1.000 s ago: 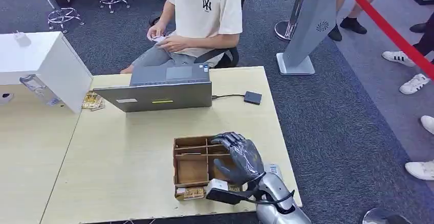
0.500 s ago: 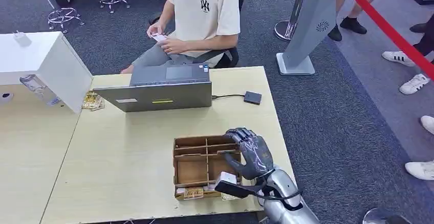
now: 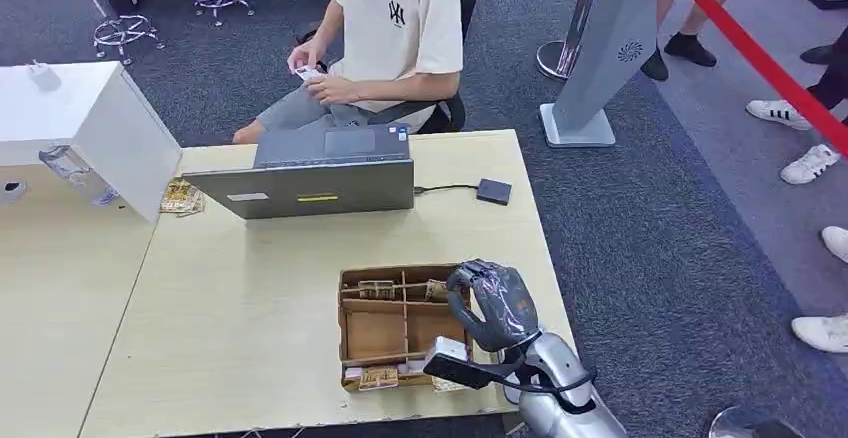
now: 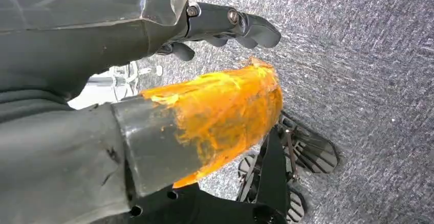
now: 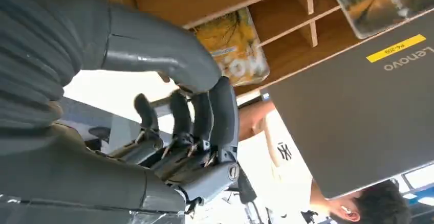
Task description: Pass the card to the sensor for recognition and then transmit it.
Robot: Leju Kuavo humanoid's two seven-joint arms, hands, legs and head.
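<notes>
The right hand (image 3: 495,303) sits over the right side of the wooden box (image 3: 372,333), which stands near the front edge of the table (image 3: 250,308), close to the front right corner. In the right wrist view its dark fingers (image 5: 204,116) are curled in toward the palm and the thick thumb (image 5: 158,55) bends across above them. I cannot tell if a card is pinched in there.

The box has small compartments. One yellow picture card (image 5: 233,45) lies in a compartment just beside the thumb. More cards (image 3: 380,288) lie in the back row of the box, and some more cards (image 3: 375,378) poke out at its front edge.

The sensor (image 3: 494,191) is a small dark square near the back right corner of the table, with a thin wire running to the laptop (image 3: 310,180). The laptop stands open at the back edge of the table.

A person (image 3: 390,28) sits on a chair behind the table and holds a small white card (image 3: 308,74) in both hands.

The left hand (image 4: 225,27) hangs down over the grey carpet (image 4: 368,81). Its fingers are open and hold nothing
</notes>
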